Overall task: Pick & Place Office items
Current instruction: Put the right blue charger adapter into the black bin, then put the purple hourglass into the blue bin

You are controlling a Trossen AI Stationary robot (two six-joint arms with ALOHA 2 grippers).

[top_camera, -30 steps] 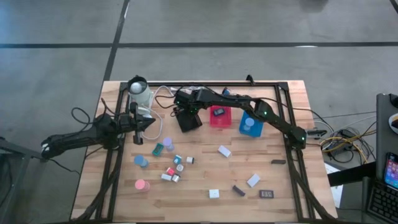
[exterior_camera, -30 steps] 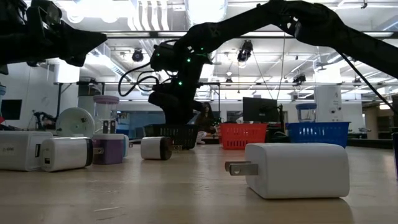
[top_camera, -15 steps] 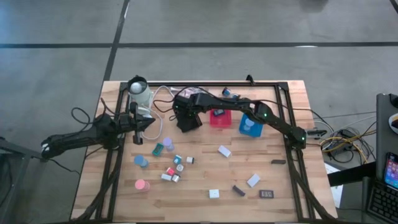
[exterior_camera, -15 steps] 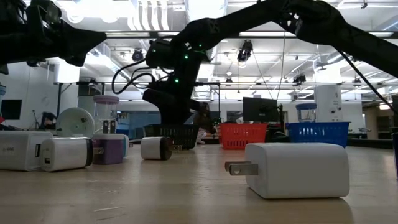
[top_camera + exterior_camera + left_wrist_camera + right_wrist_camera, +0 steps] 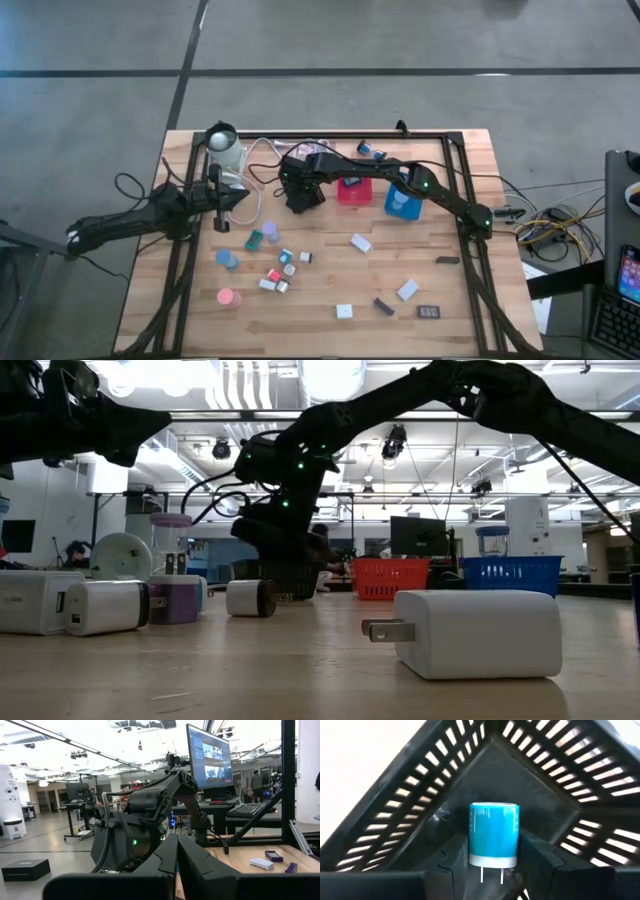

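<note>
Teal cylindrical plug adapter (image 5: 494,836) was pinched in right gripper (image 5: 495,865), held inside black slatted plastic tray (image 5: 304,193), apparently not yet released. Left gripper (image 5: 176,851) was pressed together, idle at left edge. Many small office items (image 5: 268,262) were left scattered on wooden table (image 5: 320,330).

Grey concrete floor (image 5: 330,40) w/ dark seams around wooden tabletop (image 5: 330,270). Bright ceiling lights (image 5: 330,375) overhead; lit monitor (image 5: 209,756), keyboard (image 5: 248,808) on desk beyond.

Robotics lab, monitor (image 5: 210,755), ceiling lights (image 5: 330,375)
</note>
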